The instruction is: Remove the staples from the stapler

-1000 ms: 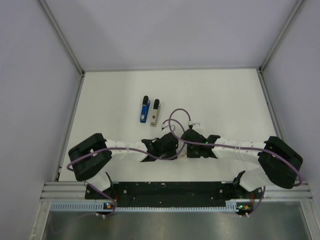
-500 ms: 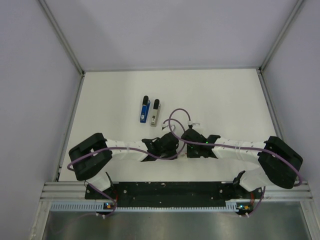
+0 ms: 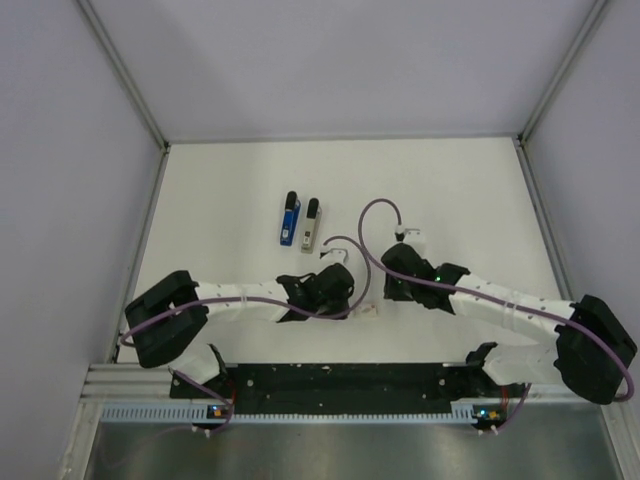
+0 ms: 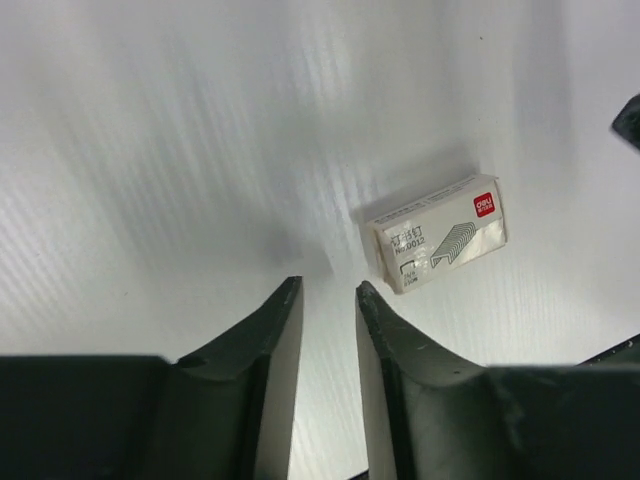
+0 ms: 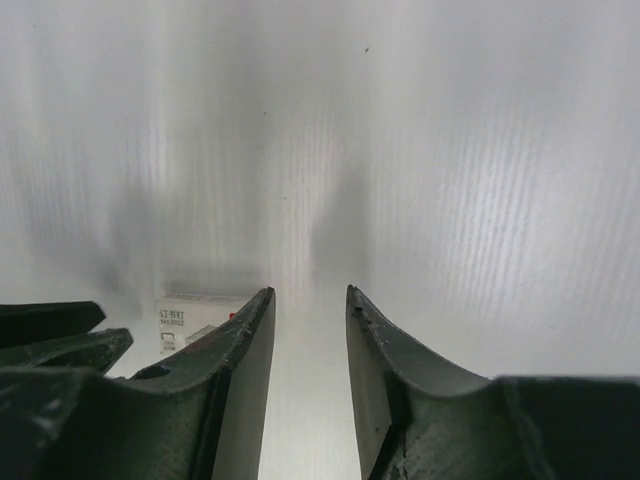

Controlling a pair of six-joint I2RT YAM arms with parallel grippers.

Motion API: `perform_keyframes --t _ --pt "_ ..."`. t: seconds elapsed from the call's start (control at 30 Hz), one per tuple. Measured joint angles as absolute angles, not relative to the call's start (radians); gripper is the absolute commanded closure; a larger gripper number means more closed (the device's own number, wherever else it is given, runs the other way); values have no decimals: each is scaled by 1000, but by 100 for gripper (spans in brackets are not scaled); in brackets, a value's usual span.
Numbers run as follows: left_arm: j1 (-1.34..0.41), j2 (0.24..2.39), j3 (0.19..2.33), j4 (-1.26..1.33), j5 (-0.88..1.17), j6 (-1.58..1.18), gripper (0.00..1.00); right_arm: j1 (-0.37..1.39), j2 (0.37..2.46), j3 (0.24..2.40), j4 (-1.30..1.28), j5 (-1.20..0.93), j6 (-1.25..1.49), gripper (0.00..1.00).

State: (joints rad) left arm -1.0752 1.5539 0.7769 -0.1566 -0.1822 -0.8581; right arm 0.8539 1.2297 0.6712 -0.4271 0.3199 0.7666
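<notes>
A blue stapler (image 3: pixel 289 218) with a black tip lies on the white table, with a grey one (image 3: pixel 310 222) beside it, both beyond the arms. A small white staple box (image 4: pixel 435 232) lies flat just ahead and right of my left gripper (image 4: pixel 328 290), which is slightly open and empty. The box also shows in the top view (image 3: pixel 367 312). My right gripper (image 5: pixel 310 292) is slightly open and empty over bare table, with the box (image 5: pixel 185 312) partly hidden behind its left finger. In the top view the left gripper (image 3: pixel 345 298) and right gripper (image 3: pixel 392 290) sit close together, near the box.
Purple cables loop above both wrists (image 3: pixel 375 215). White walls with metal frame posts (image 3: pixel 150 120) enclose the table. The left gripper's fingers (image 5: pixel 50 335) show at the left edge of the right wrist view.
The right arm has swung to the right and its gripper has drawn back from the left gripper. The left arm shifted slightly. The staplers have not moved.
</notes>
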Motion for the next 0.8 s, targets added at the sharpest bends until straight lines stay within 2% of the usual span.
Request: perform_keyframes --t 0.1,0.2,0.3,0.33,0.37,0.57,0.63,0.7,0.8 --pt "-1074 1500 793 -229 -212 -841 48 823 1201 705 -465 356 720 52" --pt "-1066 1434 817 -295 -256 -810 29 809 1204 760 -489 403 667 41" --pt "-1044 1355 842 -349 -304 -765 2 809 1215 830 -517 466 627 29" --pt "-1034 1329 850 -364 -321 -746 1 809 1216 846 -519 482 619 27" --pt "-1026 1307 858 -376 -340 -727 1 809 1217 862 -522 504 611 19" --pt "-1008 1201 929 -444 -468 -622 1 808 1209 899 -528 600 570 15" --pt "-1008 1173 950 -458 -504 -595 1 808 1203 902 -532 617 558 6" --pt "-1008 1144 958 -461 -540 -573 1 809 1190 905 -532 631 548 2" --pt "-1008 1105 960 -474 -593 -549 2 808 1158 905 -531 622 524 1"
